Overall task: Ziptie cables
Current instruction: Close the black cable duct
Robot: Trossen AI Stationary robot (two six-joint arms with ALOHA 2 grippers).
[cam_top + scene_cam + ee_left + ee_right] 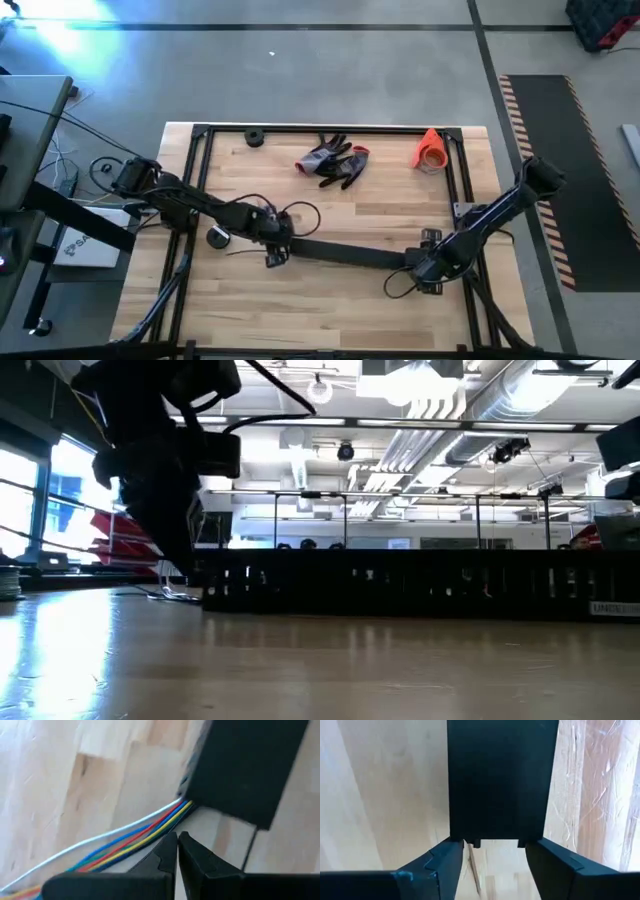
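A long flat black strip (350, 253) lies across the middle of the table. The cables (125, 840), thin white, blue, green, red and yellow wires, run over the wood and pass under the strip's left end (240, 770). My left arm's own cable loops above the table (300, 215), and another loop lies near the right arm (398, 287). My left gripper (177, 842) is shut, its tips just beside the cables at that end. My right gripper (495, 855) stands open at the strip's right end (500, 780), one finger near each corner. My left gripper's shut fingertips (170, 845) lie close beside the coloured cables (160, 827) where they pass under the strip; whether they touch the cables I cannot tell. My right gripper's fingertips (451, 851) meet the corners of the strip's end edge (470, 837); I cannot tell whether they touch it.
Grey-and-red gloves (335, 160) and an orange roll (430, 150) lie at the far side. A small black round part (254, 138) sits at the far left and another (218, 236) by the left arm. Black frame rails (330, 128) border the tabletop.
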